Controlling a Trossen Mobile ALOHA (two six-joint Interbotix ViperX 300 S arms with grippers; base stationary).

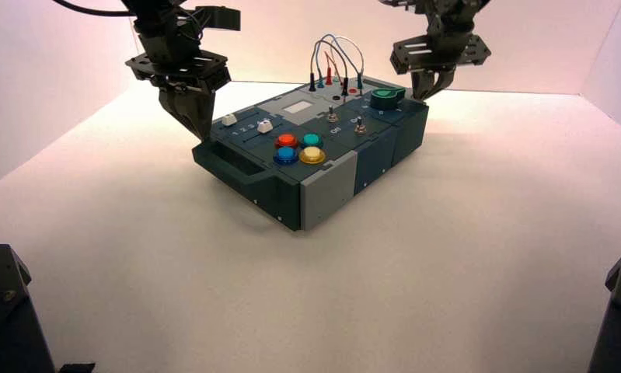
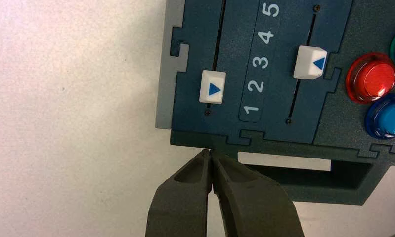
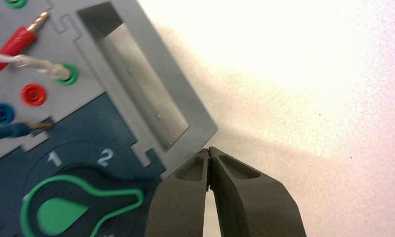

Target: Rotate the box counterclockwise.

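Evidently, both arms were set for a two-point push:
Box: the box (image 1: pixel 315 159) lay on the white table (image 1: pixel 447 264), skewed to the robot, its dark handle end nearer and to the left, its grey handle end farther and to the right.
Left gripper: the left gripper (image 2: pixel 211 154) had its fingers pressed together on nothing, tips touching the edge of the dark end handle (image 2: pixel 304 175), just beside the corner next to the two white sliders (image 2: pixel 212 87).
Right gripper: the right gripper (image 3: pixel 208 151) was likewise closed and empty, tips against the outer corner of the grey end handle (image 3: pixel 136 84), near the green knob (image 3: pixel 62 212).
Step in hand: judged to be the turn itself, with closed fingertips serving as pushers at opposite corners.
How to do it well: the two pushes would need to run in opposite directions and at matched pace, so the box pivots about its middle and does not slide across the table.
Contact: each tip sat on a narrow edge by a corner; pressing squarely into the wall, not along it, should keep a tip from slipping off.
Height: staying low on the handle walls would avoid tipping the box or riding up onto the panel.
Risk: the looping wires (image 1: pixel 338 54) and the white sliders stood near the tips; a slip could snag or shift them.
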